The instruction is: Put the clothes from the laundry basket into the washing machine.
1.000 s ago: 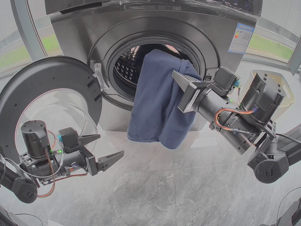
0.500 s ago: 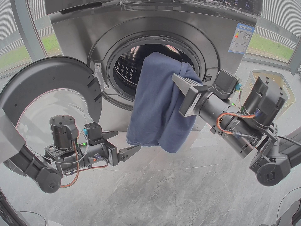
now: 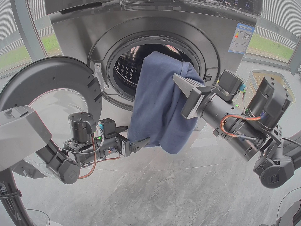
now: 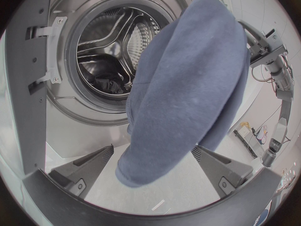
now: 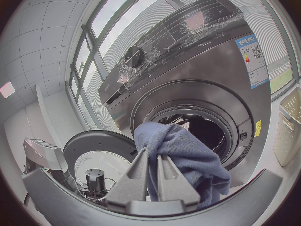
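A dark blue garment (image 3: 160, 104) hangs in front of the washing machine's round opening (image 3: 125, 69), its upper folds pinched in my right gripper (image 3: 176, 77), which is shut on it at about the height of the opening. In the right wrist view the cloth (image 5: 185, 154) bulges over the closed gripper (image 5: 152, 157). My left gripper (image 3: 141, 138) is open at the garment's lower hem. The left wrist view has the hem (image 4: 138, 173) hanging between the two spread fingers (image 4: 94, 162). A dark cloth (image 4: 108, 82) lies inside the drum.
The machine's round door (image 3: 47, 79) stands swung open to the left, just behind my left arm. A beige laundry basket (image 3: 287, 91) sits on the floor right of the machine, behind my right arm. Grey tiled floor (image 3: 163, 189) stretches in front.
My left arm has swung from the lower left toward the machine, bringing its open gripper up to the garment's hem. The right arm and garment have shifted slightly to the right.
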You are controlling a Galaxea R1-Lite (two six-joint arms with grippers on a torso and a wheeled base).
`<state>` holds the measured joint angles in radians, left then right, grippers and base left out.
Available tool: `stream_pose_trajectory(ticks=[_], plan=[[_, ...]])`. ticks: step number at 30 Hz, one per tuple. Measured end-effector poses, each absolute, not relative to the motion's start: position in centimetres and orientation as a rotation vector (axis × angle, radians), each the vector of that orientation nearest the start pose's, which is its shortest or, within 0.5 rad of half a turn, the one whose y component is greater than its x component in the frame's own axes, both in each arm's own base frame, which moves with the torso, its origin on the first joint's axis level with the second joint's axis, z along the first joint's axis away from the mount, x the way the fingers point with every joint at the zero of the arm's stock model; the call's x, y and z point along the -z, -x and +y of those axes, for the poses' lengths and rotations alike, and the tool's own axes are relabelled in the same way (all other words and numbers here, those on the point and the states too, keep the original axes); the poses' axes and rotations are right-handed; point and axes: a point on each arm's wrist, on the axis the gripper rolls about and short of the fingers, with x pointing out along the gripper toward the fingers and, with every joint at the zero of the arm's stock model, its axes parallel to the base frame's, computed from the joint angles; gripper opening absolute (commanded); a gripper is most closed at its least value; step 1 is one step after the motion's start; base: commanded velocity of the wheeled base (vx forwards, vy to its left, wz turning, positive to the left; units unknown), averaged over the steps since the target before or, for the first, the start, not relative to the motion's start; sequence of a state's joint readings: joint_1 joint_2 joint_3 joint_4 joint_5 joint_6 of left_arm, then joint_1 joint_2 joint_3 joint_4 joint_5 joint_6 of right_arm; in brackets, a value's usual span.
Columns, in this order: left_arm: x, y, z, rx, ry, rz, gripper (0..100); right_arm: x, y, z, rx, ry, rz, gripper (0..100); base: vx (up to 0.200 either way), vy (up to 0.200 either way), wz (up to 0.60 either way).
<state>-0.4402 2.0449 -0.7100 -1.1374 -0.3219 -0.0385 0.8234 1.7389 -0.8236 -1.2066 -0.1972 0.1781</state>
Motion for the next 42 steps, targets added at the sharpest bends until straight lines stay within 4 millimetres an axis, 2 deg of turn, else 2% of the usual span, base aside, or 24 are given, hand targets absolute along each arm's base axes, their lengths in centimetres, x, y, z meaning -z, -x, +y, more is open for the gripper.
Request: stream_pose_trajectory(ticks=[8,9,16,21,24,30,36,40,41,42], plan=[[-8.4,-32.6,-17.0,0.778,0.022,0.220,100,-23.2,-21.4,22.9,-0.653,-0.317,-0.200,0,0.000,0.000,0.00],[-8.3,-32.6,-17.2,0.781,0.021,0.221,0,-23.2,-21.4,22.9,-0.654,-0.316,-0.200,0,0.000,0.000,0.00],[-8.0,-32.7,-17.6,0.792,0.025,0.177,0,-22.7,-21.4,22.7,-0.654,-0.306,-0.183,0,0.000,0.000,0.00],[-7.9,-31.4,-17.8,0.801,0.026,0.149,0,-22.4,-21.6,22.4,-0.645,-0.300,-0.175,0,0.000,0.000,0.00],[-8.4,-30.1,-17.7,0.809,0.032,0.114,0,-22.0,-21.8,22.2,-0.636,-0.292,-0.163,0,0.000,0.000,0.00],[-11.2,-27.0,-17.6,0.840,0.062,0.015,0,-21.0,-22.6,21.7,-0.608,-0.276,-0.144,0,0.000,0.000,0.00],[-13.6,-23.2,-17.4,0.905,0.088,-0.071,0,-19.7,-24.2,21.5,-0.569,-0.269,-0.150,0,0.000,0.000,0.00],[-14.7,-21.9,-17.2,0.925,0.098,-0.116,0,-18.3,-25.1,21.4,-0.546,-0.252,-0.125,0,0.000,0.000,0.00],[-14.9,-21.8,-17.2,0.927,0.100,-0.123,0,-18.0,-25.3,21.4,-0.544,-0.247,-0.118,100,0.000,0.000,0.00],[-15.0,-21.7,-17.1,0.928,0.101,-0.129,0,-17.8,-25.4,21.4,-0.543,-0.244,-0.112,100,0.000,0.000,0.00]])
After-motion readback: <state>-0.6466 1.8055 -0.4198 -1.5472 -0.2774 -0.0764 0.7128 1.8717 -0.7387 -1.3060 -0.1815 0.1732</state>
